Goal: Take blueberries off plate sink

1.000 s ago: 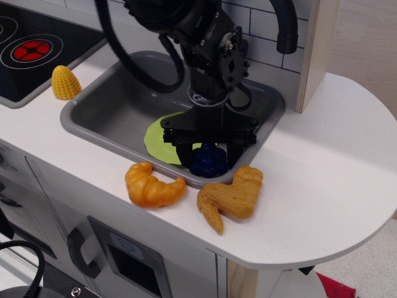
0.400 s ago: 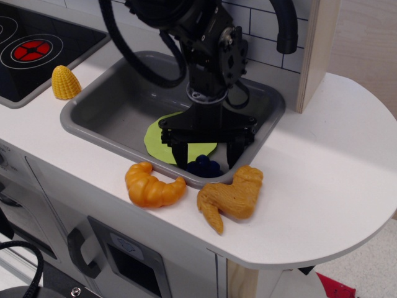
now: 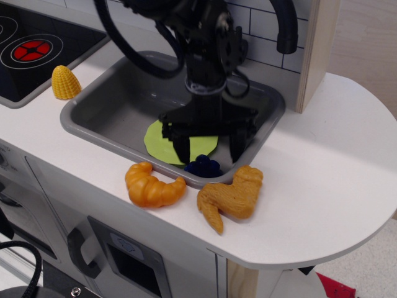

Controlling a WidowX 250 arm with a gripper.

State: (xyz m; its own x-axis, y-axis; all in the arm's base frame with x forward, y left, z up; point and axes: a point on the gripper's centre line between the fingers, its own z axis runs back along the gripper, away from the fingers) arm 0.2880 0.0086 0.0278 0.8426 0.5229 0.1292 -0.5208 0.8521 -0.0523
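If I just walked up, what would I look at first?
Probably the big black robot arm reaching down into the grey sink, with its gripper open above the small dark blueberries. The blueberries sit in the sink's front corner, just beside the lime-green plate. After that, the orange croissant and the chicken piece on the white counter in front, and the yellow corn by the stove.

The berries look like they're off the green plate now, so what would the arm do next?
Probably lift straight up and away. The blueberries lie on the sink floor beside the plate, and the gripper hangs open above them, holding nothing.
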